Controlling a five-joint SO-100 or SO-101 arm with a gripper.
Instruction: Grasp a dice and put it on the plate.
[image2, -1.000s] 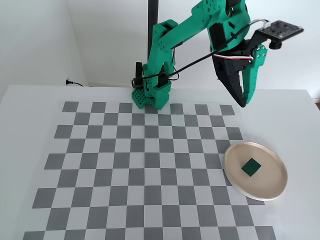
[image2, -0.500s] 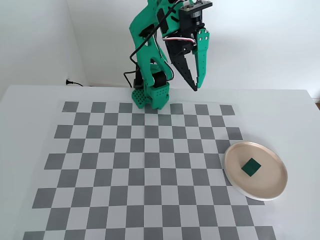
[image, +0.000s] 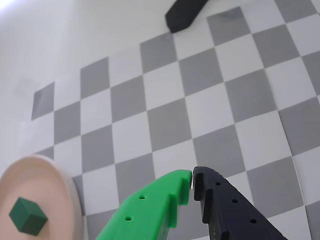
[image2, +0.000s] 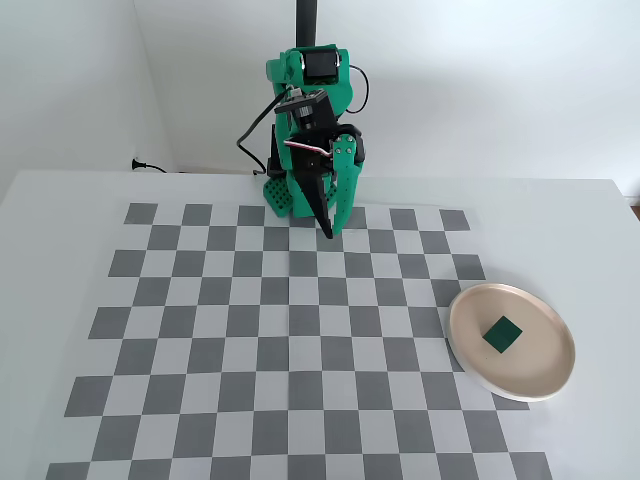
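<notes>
A white bench (image2: 60, 220) under a plain white wall is covered by a grey-and-white checkered mat (image2: 300, 340). The dice (image2: 502, 334) is seen lying on the plate (image2: 553, 379), at the right of the mat in the fixed view, so the placing is judged done and little is left beyond parking the arm. The gripper (image2: 326, 232) is held folded near the arm's base, well apart from the plate. Its jaws are pressed together tip to tip, and nothing is pinched between them.
</notes>
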